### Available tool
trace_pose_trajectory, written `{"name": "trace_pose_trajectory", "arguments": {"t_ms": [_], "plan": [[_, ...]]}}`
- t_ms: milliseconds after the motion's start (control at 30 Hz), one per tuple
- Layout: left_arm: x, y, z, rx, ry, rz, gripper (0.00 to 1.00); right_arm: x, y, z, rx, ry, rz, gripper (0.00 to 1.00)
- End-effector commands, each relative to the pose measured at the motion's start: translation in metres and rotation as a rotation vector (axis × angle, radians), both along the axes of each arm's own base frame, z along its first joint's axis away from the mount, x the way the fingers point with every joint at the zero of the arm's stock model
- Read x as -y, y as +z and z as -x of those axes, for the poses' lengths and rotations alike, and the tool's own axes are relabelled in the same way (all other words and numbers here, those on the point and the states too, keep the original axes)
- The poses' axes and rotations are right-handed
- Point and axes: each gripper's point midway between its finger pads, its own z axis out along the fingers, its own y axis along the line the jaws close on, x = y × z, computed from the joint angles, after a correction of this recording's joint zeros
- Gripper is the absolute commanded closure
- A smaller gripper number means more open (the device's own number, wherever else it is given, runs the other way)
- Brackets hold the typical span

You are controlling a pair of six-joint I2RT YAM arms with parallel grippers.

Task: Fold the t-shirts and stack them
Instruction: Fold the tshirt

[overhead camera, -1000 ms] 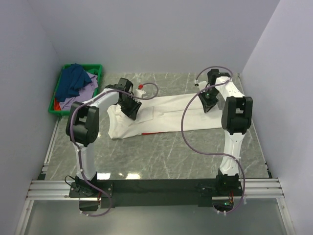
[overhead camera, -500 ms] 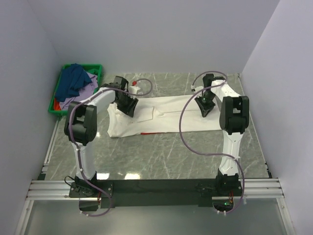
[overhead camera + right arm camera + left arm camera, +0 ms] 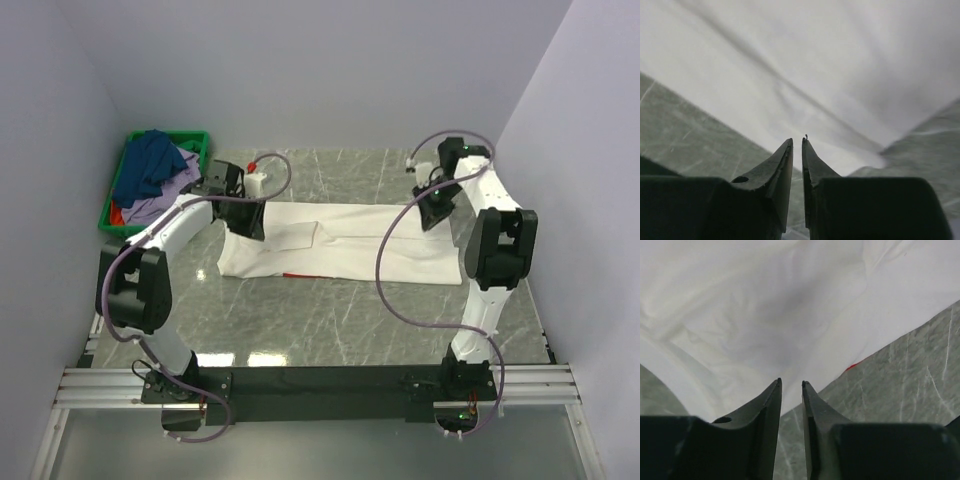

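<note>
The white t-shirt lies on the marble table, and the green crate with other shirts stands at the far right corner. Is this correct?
No. The green crate stands at the far left corner, as the top external view shows. The white t-shirt does lie on the marble table.

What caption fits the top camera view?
Left gripper and right gripper at opposite ends of a white shirt on a table.
</note>
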Motion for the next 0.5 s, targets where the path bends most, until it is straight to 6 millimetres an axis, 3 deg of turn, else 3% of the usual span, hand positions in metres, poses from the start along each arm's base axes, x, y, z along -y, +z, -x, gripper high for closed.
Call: {"name": "trace_pose_trajectory", "arguments": {"t_ms": [0, 33, 233, 367, 467], "plan": [[0.003, -0.021, 0.012, -0.103, 0.127, 0.042, 0.72, 0.021, 0.004, -0.040, 0.090, -0.056, 0.061, 0.80], [0.001, -0.026, 0.011, -0.112, 0.155, 0.025, 0.75, 0.028, -0.009, -0.045, 0.074, -0.064, 0.095, 0.80], [-0.002, -0.059, 0.019, -0.194, 0.221, -0.036, 0.82, 0.037, -0.036, -0.076, 0.068, -0.094, 0.178, 0.80], [-0.010, -0.081, 0.013, -0.238, 0.257, -0.098, 0.88, 0.045, -0.056, -0.067, 0.024, -0.067, 0.240, 0.81], [-0.019, -0.096, -0.004, -0.257, 0.280, -0.152, 0.92, 0.047, -0.067, -0.044, -0.032, -0.046, 0.253, 0.82]]}}
